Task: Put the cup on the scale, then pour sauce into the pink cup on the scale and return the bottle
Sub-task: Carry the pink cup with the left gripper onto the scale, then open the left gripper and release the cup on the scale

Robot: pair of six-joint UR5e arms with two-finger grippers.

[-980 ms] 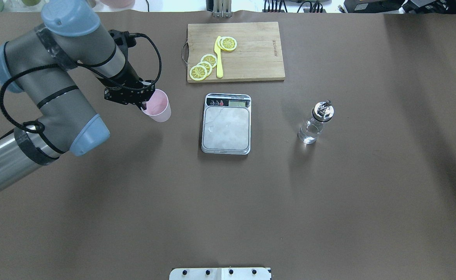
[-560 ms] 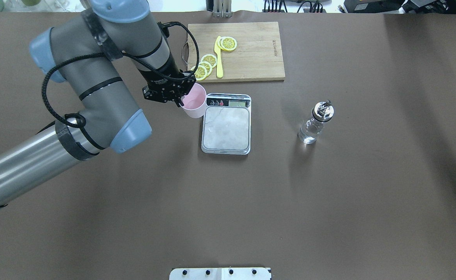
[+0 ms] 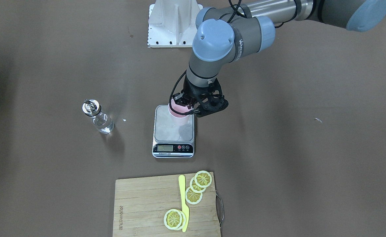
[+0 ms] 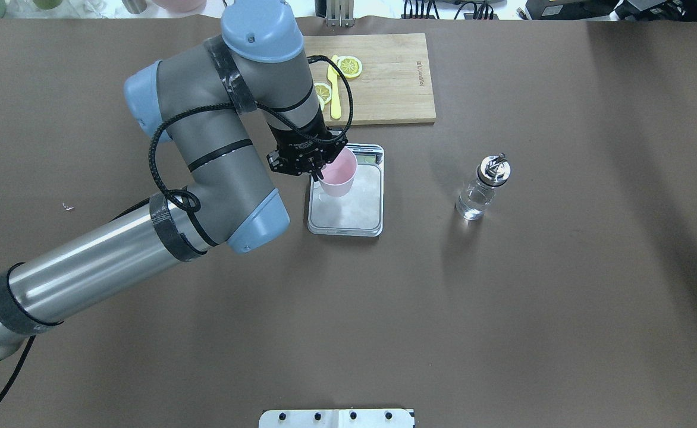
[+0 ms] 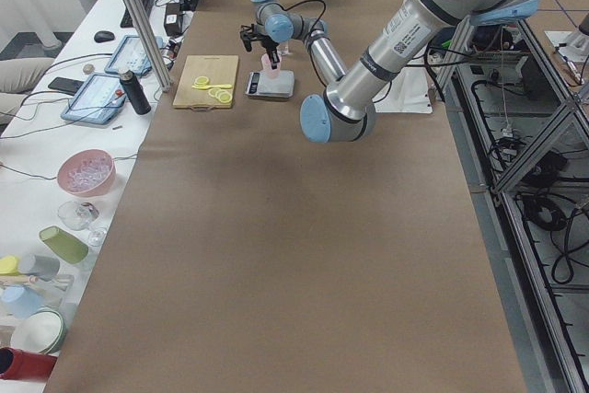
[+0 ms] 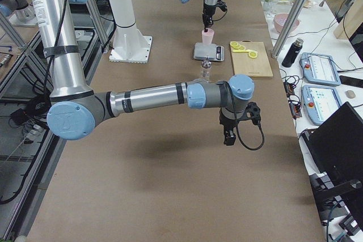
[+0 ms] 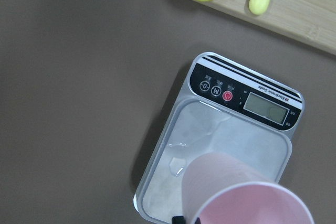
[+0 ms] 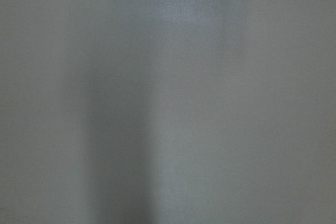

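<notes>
The first step is in hand: setting the cup [image 4: 339, 178] on the scale [image 4: 357, 214]; the left claw [image 4: 315, 172] is closed onto the cup's wall at the rim, on the side facing the worktop's left edge, and holds nothing else; the cup hangs over about the platform's middle, clear of the black display strip, and from the left wrist view and the side views it appears to be a little clear of the platform, though whether its base touches cannot be told for certain; the cup stands mouth up, narrow base down, its long axis close to vertical; the scale lies flat near the middle of the worktop [image 4: 503, 309], its long side running from the near edge to the far edge and its display strip at the far end, next to the cutting board [image 4: 390, 77]; the next move, by my judgement, calls for a straight descent until the base rests flat on the platform, then a release without tipping the light cup; the bottle [image 4: 480, 189] stands upright, cap up, between the scale and the worktop's right edge, well apart from both; the right claw [image 6: 229, 134] hovers over bare worktop toward the right edge, beyond the bottle, and I cannot tell how far open it is.
</notes>
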